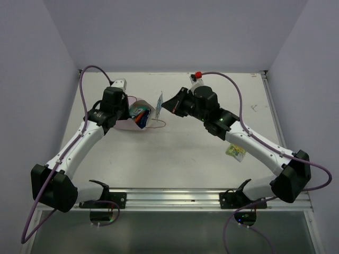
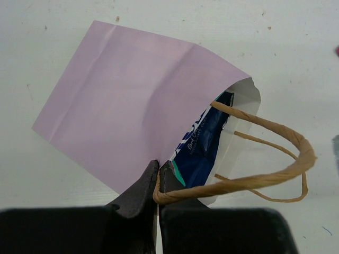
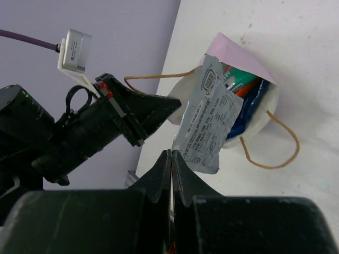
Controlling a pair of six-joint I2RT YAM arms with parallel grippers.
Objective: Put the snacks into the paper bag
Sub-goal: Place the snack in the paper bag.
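Note:
The pale pink paper bag point(image 1: 128, 125) lies on its side towards the back of the table, mouth facing right. My left gripper point(image 2: 157, 177) is shut on the bag's rim and one tan string handle point(image 2: 275, 174), holding the mouth open. Inside show a dark blue packet point(image 2: 204, 148), a teal-green packet point(image 3: 241, 76) and an orange packet point(image 3: 244, 87). My right gripper point(image 3: 172, 153) is shut on the edge of the silver-grey packet point(image 3: 209, 127), which hangs just in front of the bag mouth point(image 1: 142, 114). A yellow-green packet point(image 1: 235, 152) lies on the table under the right arm.
The left arm's wrist and camera point(image 3: 74, 47) are close to the left of the silver-grey packet. The lavender-grey back wall point(image 1: 175, 37) stands some way behind the bag. A rail point(image 1: 175, 198) runs along the near edge between the arm bases.

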